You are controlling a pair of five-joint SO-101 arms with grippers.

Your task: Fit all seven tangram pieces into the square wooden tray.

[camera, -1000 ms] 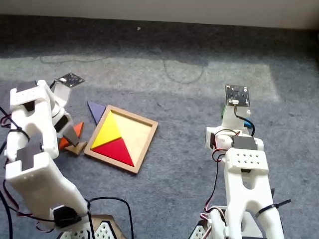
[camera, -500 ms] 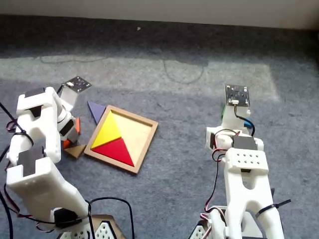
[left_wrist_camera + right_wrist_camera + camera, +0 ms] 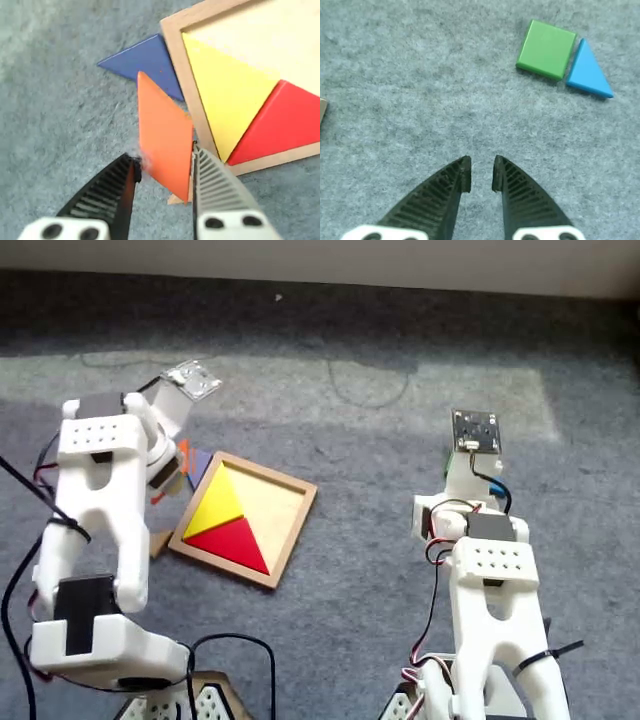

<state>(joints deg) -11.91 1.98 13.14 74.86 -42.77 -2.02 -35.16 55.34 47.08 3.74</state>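
The square wooden tray (image 3: 283,512) lies left of centre and holds a yellow triangle (image 3: 218,502) and a red triangle (image 3: 234,538). My left gripper (image 3: 164,160) is shut on an orange parallelogram (image 3: 162,135), held flat above the carpet just outside the tray's rim (image 3: 186,102). A dark blue triangle (image 3: 145,62) lies flat against that rim, below the orange piece. My right gripper (image 3: 480,174) hangs over bare carpet, its fingers nearly together and holding nothing. A green square (image 3: 546,49) and a light blue triangle (image 3: 587,72) lie beyond it.
A tan wooden piece (image 3: 160,540) rests on the carpet by the tray's left corner, partly under the left arm (image 3: 105,490). The right arm (image 3: 488,570) stands at the right. Grey carpet stretches between the tray and the right arm.
The left arm has swung from the far left toward the tray's upper-left edge, carrying the orange parallelogram off the carpet. The right arm has not moved.
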